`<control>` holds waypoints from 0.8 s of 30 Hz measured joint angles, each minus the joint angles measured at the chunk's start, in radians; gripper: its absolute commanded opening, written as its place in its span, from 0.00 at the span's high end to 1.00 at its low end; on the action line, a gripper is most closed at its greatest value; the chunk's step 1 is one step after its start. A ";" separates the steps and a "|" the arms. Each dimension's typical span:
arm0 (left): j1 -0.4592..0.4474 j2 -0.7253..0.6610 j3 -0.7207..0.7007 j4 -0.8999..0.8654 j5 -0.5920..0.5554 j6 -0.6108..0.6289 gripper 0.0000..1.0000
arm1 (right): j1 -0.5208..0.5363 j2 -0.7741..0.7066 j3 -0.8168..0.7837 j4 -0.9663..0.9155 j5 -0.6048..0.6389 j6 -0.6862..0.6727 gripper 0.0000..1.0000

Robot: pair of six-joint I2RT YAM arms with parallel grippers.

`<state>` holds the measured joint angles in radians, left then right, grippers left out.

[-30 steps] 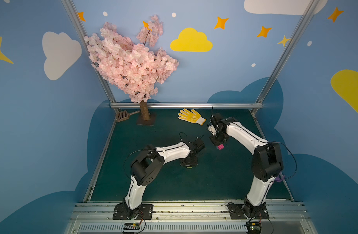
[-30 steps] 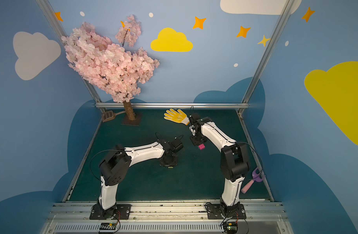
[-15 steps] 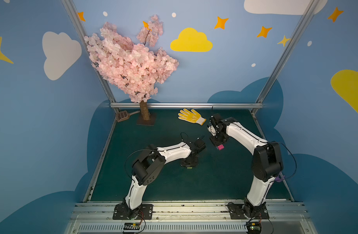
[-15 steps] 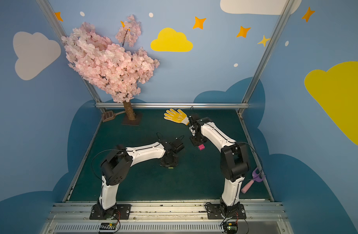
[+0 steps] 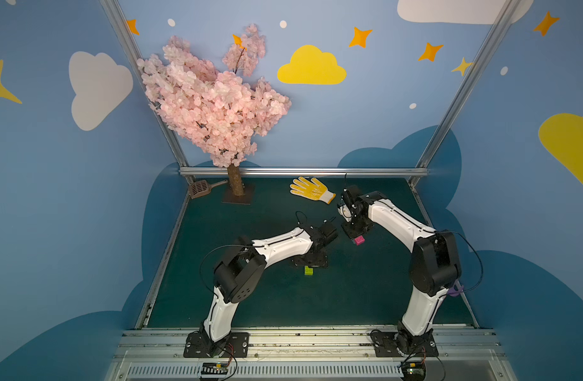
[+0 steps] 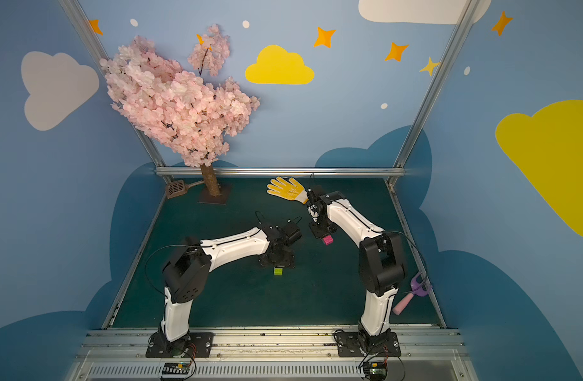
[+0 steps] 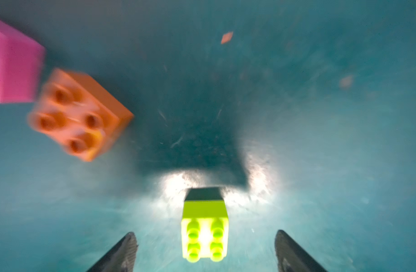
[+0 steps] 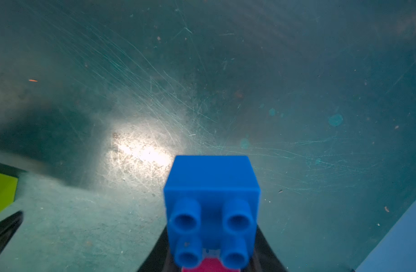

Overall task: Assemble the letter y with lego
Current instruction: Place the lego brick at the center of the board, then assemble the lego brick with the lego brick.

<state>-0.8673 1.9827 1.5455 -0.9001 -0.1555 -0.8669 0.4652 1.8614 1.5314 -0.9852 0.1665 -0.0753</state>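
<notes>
Lego is held by the right arm only. Left end effector (image 7: 204, 235) hangs over the table (image 7: 320, 117) with its jaws spread wide. The lime green brick (image 7: 203, 212) stands between them, touched by neither. Off to one side sit an orange brick (image 7: 79, 115) and a pink brick (image 7: 11, 66) (both blurred), just beside each other. Right end effector (image 5: 355, 232) is clamped on the dark blue brick (image 8: 211, 200), with a second pink brick (image 5: 359, 240) joined to it.
</notes>
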 measured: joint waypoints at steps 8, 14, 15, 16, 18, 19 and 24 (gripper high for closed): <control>0.402 -0.387 -0.076 0.036 0.016 0.130 0.05 | 0.104 -0.012 0.002 0.001 -0.071 -0.123 0.91; 0.674 -0.456 -0.133 0.035 0.063 0.280 0.03 | 0.238 0.017 0.050 -0.003 -0.134 -0.270 0.93; 0.696 -0.443 -0.136 0.034 0.080 0.304 0.03 | 0.252 0.024 0.058 -0.003 -0.148 -0.297 0.93; 0.714 -0.427 -0.138 0.034 0.098 0.325 0.03 | 0.264 0.029 0.060 -0.003 -0.161 -0.326 0.93; 0.739 -0.389 -0.143 0.034 0.131 0.358 0.03 | 0.288 0.037 0.061 -0.006 -0.172 -0.373 0.94; 0.747 -0.368 -0.147 0.034 0.148 0.373 0.03 | 0.299 0.039 0.061 -0.006 -0.175 -0.396 0.94; 0.768 -0.284 -0.153 0.031 0.234 0.421 0.03 | 0.368 0.042 0.040 0.022 -0.160 -0.478 0.95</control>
<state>-0.0994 1.6989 1.3926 -0.8688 0.0784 -0.4461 0.8333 1.9030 1.5719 -0.9630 0.0063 -0.5533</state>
